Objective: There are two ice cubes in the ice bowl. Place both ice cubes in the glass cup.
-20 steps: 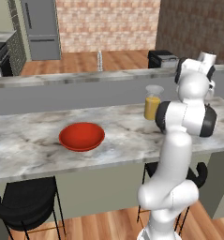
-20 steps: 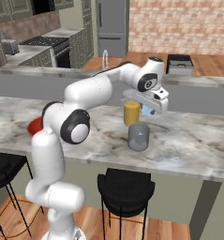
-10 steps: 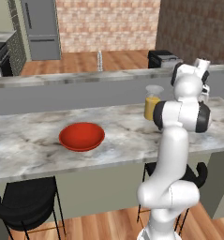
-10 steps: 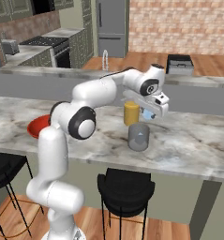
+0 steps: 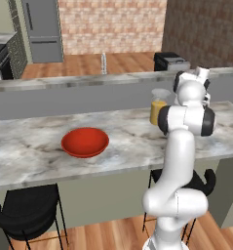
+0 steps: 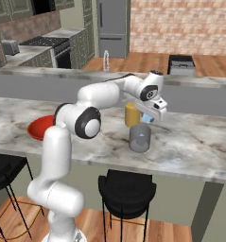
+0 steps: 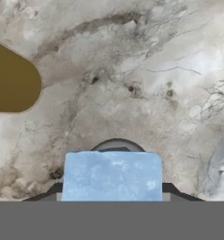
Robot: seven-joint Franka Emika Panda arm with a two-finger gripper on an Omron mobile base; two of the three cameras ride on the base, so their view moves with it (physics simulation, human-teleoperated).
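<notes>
1. Running across the whole scene is the marble counter (image 6: 190, 142), grey-veined, with black stools (image 6: 126, 186) tucked under its near edge.
2. Next biggest is the arm, reaching out over the counter toward the right end, with the gripper (image 6: 151, 115) hanging above the glass cup (image 6: 140, 138).
3. The ice bowl (image 5: 85, 142) is sitting well off to the left on the counter, far apart from the cup. From these angles I can't tell whether anything is inside it.
4. That taller glass with orange liquid (image 6: 132, 114) stands just behind the cup, on the far side, close to it. In the hand view its brownish top (image 7: 10, 79) pokes in at the left.
5. The glass cup itself is upright on the marble, short and see-through grey. Can't make out its contents for sure.
6. Smallest: one ice cube (image 7: 112, 176), pale blue, pinched between the fingertips, so the claw is closed down to about the cube's width. In the right base view the ice cube (image 6: 147, 118) shows as a little blue bit at the gripper, above the cup's rim and not touching it.
</notes>
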